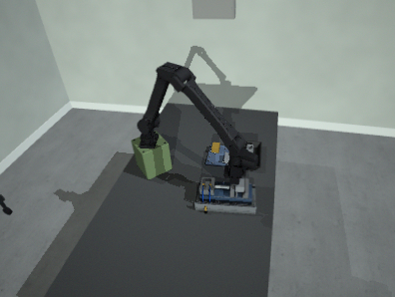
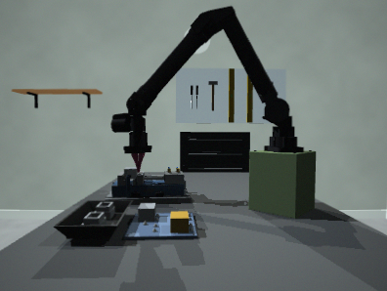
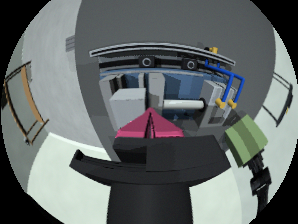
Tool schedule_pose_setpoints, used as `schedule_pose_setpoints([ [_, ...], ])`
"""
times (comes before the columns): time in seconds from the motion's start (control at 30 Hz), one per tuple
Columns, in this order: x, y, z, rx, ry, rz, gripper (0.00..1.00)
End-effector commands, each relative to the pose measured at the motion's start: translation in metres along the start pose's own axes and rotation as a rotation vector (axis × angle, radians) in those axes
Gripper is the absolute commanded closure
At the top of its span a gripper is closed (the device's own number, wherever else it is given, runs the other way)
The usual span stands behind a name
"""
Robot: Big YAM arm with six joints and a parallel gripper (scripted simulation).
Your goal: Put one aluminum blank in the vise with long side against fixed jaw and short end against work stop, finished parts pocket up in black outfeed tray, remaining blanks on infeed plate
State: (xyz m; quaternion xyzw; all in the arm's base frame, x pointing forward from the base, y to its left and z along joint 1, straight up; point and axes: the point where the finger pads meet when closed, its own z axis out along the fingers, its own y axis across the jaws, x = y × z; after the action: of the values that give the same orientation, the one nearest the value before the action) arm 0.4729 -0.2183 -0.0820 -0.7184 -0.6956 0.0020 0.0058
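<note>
My gripper [image 2: 139, 164] is shut and empty, its red fingertips pressed together just above the vise [image 2: 149, 186]. In the wrist view the fingertips [image 3: 150, 124] hang over the gap between the jaws, with a gray block [image 3: 128, 106] to the left and the work stop rod [image 3: 181, 104] ahead. The blue hoses [image 3: 226, 86] mark the moving jaw side. The black outfeed tray [image 2: 93, 222] holds two pocketed parts [image 2: 99, 211]. The infeed plate [image 2: 162, 226] holds a gray blank [image 2: 147, 211] and a yellow brass blank [image 2: 179, 221].
The green arm pedestal [image 2: 281, 182] stands right of the vise. A black cabinet [image 2: 214, 151] and a tool board [image 2: 230, 96] are at the back wall. A shelf [image 2: 57, 92] hangs at the left.
</note>
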Motion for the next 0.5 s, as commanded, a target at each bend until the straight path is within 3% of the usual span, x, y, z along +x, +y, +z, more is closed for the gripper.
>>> schedule_pose_setpoints([
  [0.0,-0.0019,0.0208,-0.0051,-0.025,-0.007,0.003,1.0],
  [0.47,-0.0016,0.027,-0.005,-0.032,-0.01,0.002,1.0],
])
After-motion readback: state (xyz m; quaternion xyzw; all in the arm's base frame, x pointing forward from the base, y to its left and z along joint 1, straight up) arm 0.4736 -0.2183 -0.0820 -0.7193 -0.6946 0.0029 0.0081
